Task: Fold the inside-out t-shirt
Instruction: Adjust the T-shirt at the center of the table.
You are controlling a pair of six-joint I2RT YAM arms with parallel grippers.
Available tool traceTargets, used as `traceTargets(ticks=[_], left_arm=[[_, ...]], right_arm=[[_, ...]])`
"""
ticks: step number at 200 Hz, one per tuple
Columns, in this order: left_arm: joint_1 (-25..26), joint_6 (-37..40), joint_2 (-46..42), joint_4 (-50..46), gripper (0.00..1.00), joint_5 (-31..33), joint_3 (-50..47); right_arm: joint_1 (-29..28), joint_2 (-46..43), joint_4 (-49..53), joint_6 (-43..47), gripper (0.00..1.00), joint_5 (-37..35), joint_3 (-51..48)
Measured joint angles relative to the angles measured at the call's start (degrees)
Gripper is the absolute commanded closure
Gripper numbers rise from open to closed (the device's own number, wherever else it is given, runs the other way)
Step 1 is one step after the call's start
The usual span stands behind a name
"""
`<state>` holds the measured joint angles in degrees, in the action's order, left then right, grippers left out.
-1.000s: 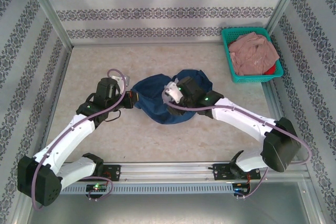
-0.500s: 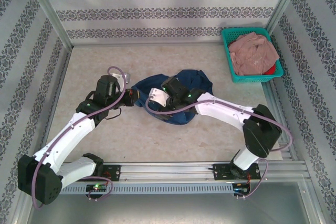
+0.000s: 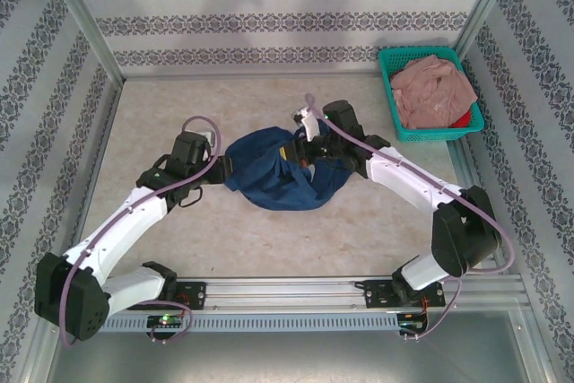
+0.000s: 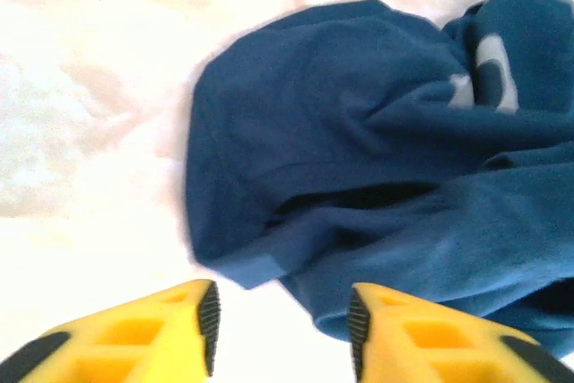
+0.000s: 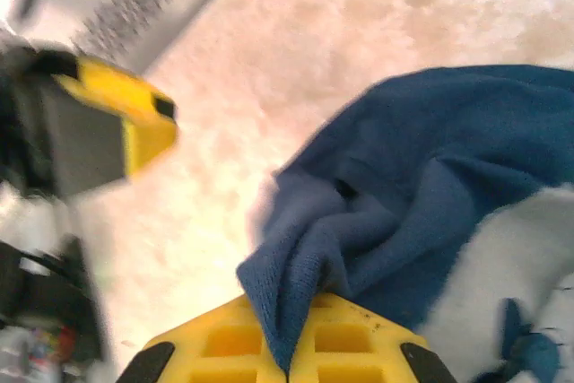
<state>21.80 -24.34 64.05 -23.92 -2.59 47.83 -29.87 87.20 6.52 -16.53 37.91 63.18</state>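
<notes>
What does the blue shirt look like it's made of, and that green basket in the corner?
t-shirt: soft knit cloth, probably cotton jersey, matte. It bunches into loose wrinkles, and the right wrist view shows a fine knit texture at its edge.
basket: apparently moulded plastic, slightly glossy teal, with rigid straight walls that look slotted.

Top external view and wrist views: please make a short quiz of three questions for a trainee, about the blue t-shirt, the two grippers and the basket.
1. True or false: the right gripper is shut on a fold of the dark navy blue cloth t-shirt.
2. Choose one. The left gripper is: A) open; B) shut on the t-shirt; C) shut on a pink garment.
3. In a few words: what holds the dusty pink cloth garment?

Key
1. True.
2. A.
3. The teal plastic basket, at the far right corner of the table.
</notes>
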Motion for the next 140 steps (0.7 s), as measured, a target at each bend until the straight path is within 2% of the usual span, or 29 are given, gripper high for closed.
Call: traceTargets(ticks=[24,46,70,90,140], left_arm=[[4.7,0.0,-6.0,4.1,0.42,-2.3,-3.8],[9.4,-0.5,-7.3,11.9,0.48,-8.7,-7.1],[14.2,-0.1,1.5,18.8,0.54,-13.5,-6.2],[15.4,0.4,8.8,22.4,0.59,-15.1,-5.8],[15.3,3.4,19.9,26.9,0.65,-12.1,-1.1]], right_arm=[[1.5,0.5,-3.2,-9.1,1.0,4.1,-1.1],[2.4,2.1,-4.8,-13.9,1.0,6.7,-1.1],[3.5,3.8,-5.5,-17.0,1.0,9.0,-1.1],[4.2,4.1,-5.6,-18.3,1.0,10.2,-1.1],[5.4,4.1,-5.7,-19.6,1.0,11.5,-1.1]])
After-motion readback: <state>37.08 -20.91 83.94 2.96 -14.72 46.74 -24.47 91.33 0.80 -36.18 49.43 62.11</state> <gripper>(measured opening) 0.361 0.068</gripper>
